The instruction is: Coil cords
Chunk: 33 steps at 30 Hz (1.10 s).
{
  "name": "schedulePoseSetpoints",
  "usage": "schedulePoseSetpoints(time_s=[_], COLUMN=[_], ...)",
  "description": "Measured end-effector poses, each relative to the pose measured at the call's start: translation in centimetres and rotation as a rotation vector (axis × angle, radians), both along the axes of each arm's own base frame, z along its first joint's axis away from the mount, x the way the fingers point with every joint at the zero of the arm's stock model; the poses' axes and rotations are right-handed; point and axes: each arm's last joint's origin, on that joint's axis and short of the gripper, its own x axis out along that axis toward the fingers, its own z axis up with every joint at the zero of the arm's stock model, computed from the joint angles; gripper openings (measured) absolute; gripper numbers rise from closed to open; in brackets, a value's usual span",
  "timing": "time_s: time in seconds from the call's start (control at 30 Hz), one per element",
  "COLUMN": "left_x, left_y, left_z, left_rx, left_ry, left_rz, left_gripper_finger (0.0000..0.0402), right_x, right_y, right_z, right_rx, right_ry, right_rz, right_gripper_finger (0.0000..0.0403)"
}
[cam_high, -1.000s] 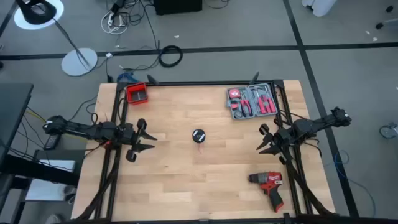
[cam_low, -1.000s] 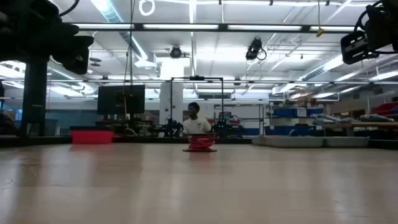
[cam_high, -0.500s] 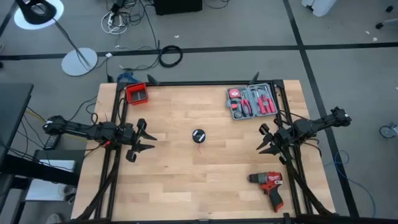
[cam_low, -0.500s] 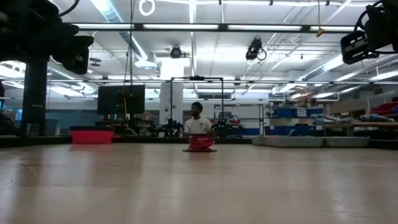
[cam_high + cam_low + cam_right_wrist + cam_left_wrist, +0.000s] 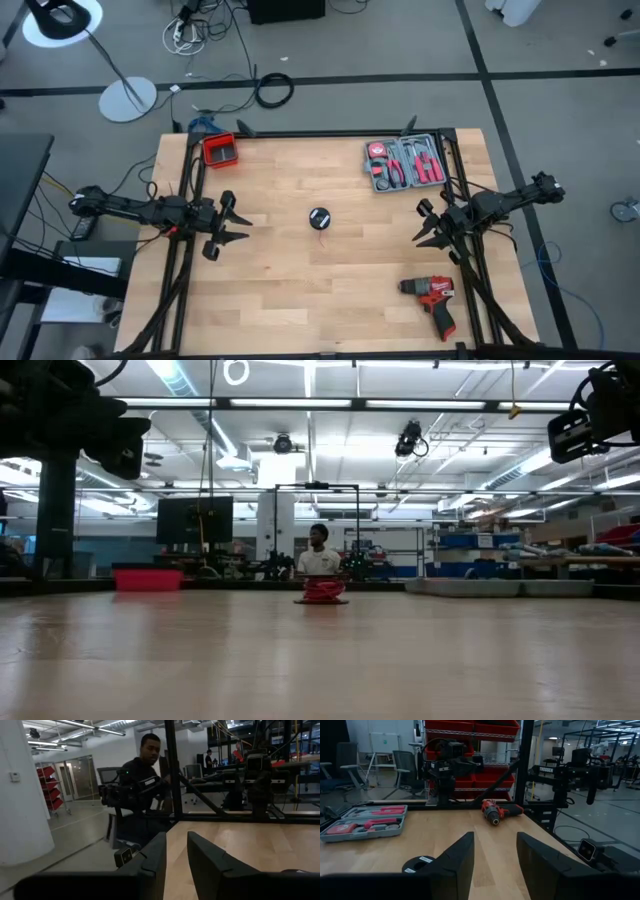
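Red-black cords (image 5: 319,218) unmoved mid-table; left jaws (image 5: 232,222) apart, right jaws (image 5: 424,223) apart, both arms unchanged.

The cords (image 5: 319,218) lie wound in a small black-and-red coil at the middle of the worktop (image 5: 300,290).

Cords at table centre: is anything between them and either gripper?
Nothing visible. Bare wood lies between the cords and the left gripper, and likewise the right gripper. The tool tray and drill sit off both lines.
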Motion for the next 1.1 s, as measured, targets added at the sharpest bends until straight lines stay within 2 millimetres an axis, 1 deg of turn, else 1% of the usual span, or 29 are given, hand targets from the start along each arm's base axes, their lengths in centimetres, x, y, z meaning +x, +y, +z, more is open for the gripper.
schedulePoseSetpoints(time_s=[0.93,0.97,1.1], left_x=[0.00,0.00,0.00], left_y=[0.00,0.00,0.04], left_z=[0.01,0.00,0.16], left_rx=[0.000,0.011,0.150], left_ry=[-0.001,-0.003,-0.044], left_rz=[0.000,0.001,0.025], left_gripper_finger=[0.0152,0.0152,0.0152], right_x=[0.00,0.00,0.00], right_y=[0.00,0.00,0.00], right_z=[0.00,0.00,0.01], right_rx=[0.000,0.000,0.000], right_ry=[0.000,0.000,0.000], right_rz=[0.000,0.000,0.000], right_gripper_finger=[0.0079,0.0079,0.0079])
